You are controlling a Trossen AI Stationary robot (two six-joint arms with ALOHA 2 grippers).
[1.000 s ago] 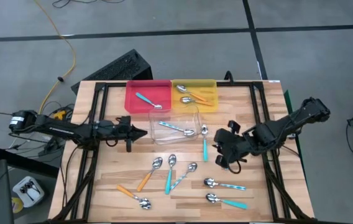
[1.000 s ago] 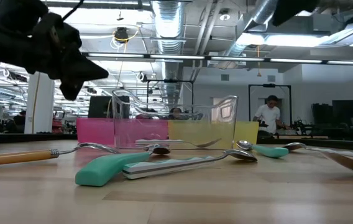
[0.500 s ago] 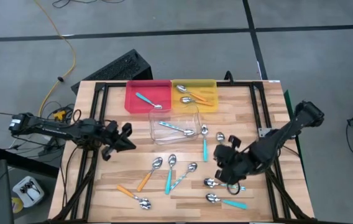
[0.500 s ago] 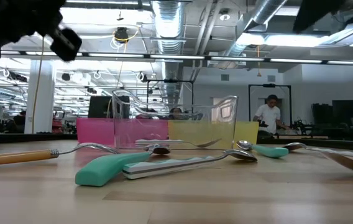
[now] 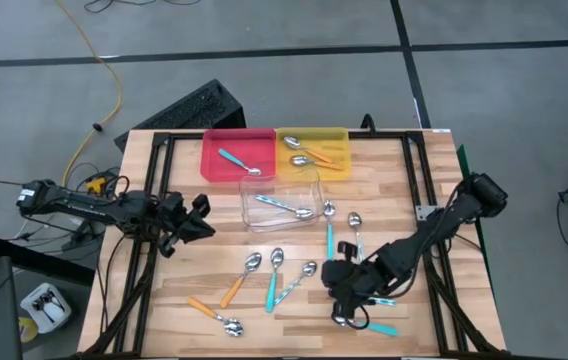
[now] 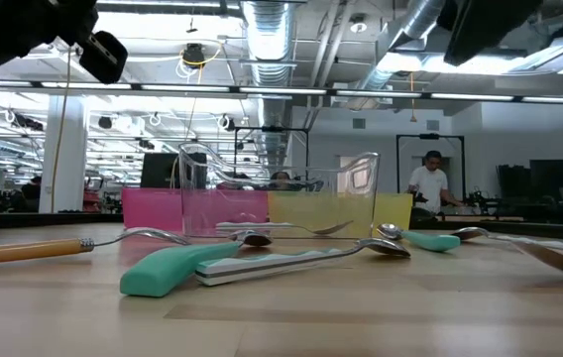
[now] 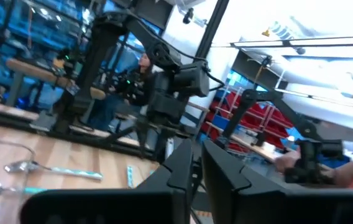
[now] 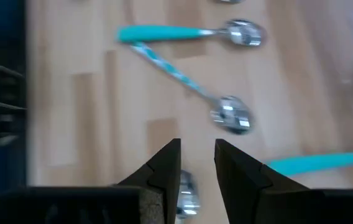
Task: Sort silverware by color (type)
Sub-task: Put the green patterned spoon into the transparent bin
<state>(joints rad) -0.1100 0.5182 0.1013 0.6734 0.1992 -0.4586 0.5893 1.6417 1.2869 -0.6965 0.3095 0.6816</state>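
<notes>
Dropping since a second ago, high view: right gripper (image 5: 347, 292) now over the shiny-bowled, pale blue plastic-handled spoon (image 5: 364, 298); left gripper (image 5: 202, 224) retracted, empty. Right wrist view: fingers (image 8: 164, 168) slightly apart, metal bowl just beneath them; pick looks imminent. Left wrist view: fingers (image 7: 179, 167) nearly together.

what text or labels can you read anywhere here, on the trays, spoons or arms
None readable.
The red tray, yellow tray, clear tray and the spoons carry no visible print.
The left gripper and right gripper show no legible markings.
The background room has no readable signs.
</notes>
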